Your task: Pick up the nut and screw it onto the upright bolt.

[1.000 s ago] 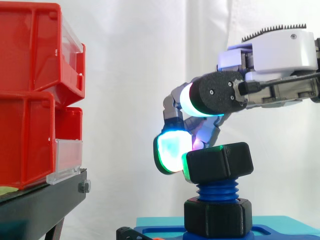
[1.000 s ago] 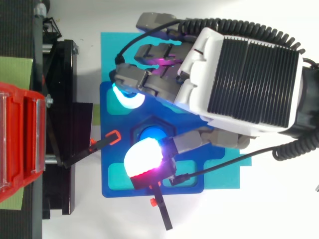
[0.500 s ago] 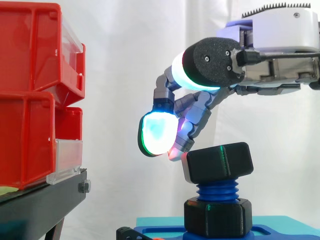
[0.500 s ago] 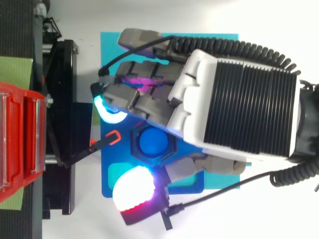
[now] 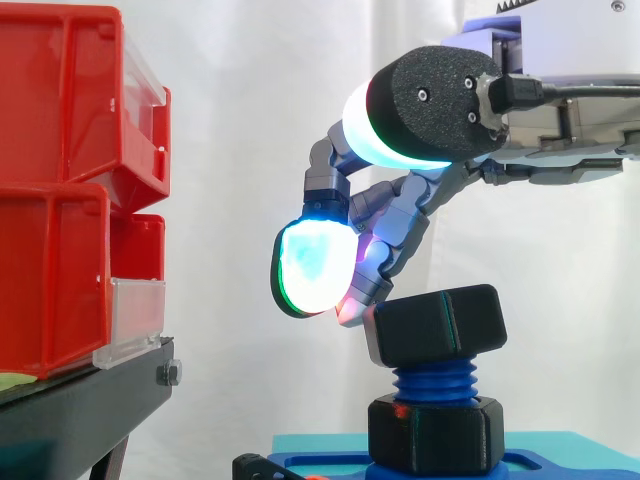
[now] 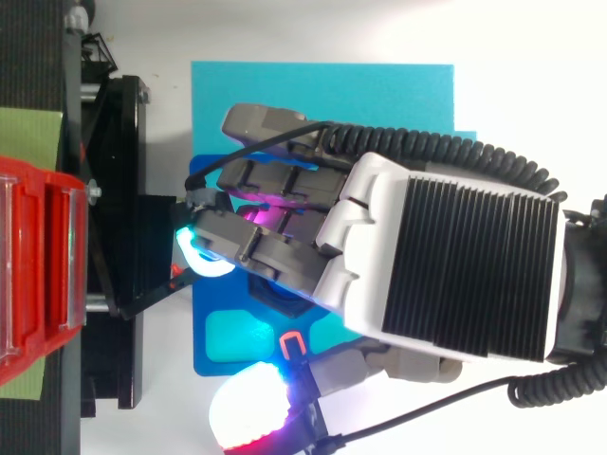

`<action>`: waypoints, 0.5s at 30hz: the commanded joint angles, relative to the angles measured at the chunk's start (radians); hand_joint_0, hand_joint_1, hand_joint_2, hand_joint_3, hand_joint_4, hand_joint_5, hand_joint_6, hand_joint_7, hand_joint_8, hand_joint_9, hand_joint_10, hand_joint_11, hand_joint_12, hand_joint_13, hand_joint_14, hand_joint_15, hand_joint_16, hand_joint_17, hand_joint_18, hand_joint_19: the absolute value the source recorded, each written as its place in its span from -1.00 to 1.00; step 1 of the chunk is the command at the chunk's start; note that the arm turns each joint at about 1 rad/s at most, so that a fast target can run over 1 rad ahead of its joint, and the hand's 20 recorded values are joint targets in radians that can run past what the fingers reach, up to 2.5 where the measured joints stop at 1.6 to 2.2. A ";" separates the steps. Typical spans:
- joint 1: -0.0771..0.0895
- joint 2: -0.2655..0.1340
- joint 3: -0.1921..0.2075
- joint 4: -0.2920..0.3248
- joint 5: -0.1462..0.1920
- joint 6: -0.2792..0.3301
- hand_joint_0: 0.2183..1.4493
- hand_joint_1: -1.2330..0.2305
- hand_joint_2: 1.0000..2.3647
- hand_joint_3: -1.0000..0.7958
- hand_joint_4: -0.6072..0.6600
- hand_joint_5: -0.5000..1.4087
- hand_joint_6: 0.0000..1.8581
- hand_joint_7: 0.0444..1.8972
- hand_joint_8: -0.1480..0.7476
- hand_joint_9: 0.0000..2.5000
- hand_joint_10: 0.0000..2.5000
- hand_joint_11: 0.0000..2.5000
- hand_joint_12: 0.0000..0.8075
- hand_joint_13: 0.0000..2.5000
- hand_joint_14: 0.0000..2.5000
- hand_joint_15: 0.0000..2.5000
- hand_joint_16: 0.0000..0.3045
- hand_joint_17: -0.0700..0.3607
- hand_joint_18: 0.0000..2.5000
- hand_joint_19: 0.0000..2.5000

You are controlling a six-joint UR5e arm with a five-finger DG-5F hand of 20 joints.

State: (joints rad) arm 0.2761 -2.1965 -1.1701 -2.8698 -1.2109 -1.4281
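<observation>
Your hand (image 5: 400,215) hovers just above the nut (image 5: 435,325), fingers loosely bent and spread, gripping nothing. The nut sits slightly tilted atop the upright bolt (image 5: 435,383). You seem to be between turns, so next close squarely round it and twist.

Free room lies between red bins (image 5: 55,285) (stacked) and nut (image 5: 437,326).

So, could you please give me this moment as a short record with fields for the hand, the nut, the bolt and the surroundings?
hand: above the nut, fingers loosely bent, holding nothing; one fingertip by the nut's upper left edge, contact unclear
nut: black, on top of the bolt, looks slightly tilted
bolt: blue, upright, threads showing below the nut; black hex collar at its foot
base: blue plate
left side: red bins on black stand
</observation>
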 commanded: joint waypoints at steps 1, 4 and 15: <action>0.002 0.001 0.000 -0.008 0.002 0.000 -0.51 0.48 -1.00 -0.44 0.40 -0.53 -0.46 0.04 -0.10 -0.26 -1.00 -1.00 -0.47 -0.43 -1.00 -1.00 -0.89 -0.50 -0.72 -1.00; 0.002 0.001 0.000 -0.026 -0.002 -0.002 -0.51 0.47 -1.00 -0.44 0.38 -0.54 -0.46 -0.03 -0.10 -0.26 -1.00 -1.00 -0.46 -0.43 -1.00 -1.00 -0.89 -0.49 -0.71 -1.00; -0.003 0.001 -0.014 -0.028 -0.009 -0.032 -0.52 0.46 -1.00 -0.44 0.31 -0.60 -0.46 -0.14 -0.12 -0.34 -1.00 -1.00 -0.43 -0.45 -1.00 -1.00 -0.86 -0.45 -0.71 -1.00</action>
State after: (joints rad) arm 0.2738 -2.1957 -1.1788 -2.8997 -1.2189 -1.4539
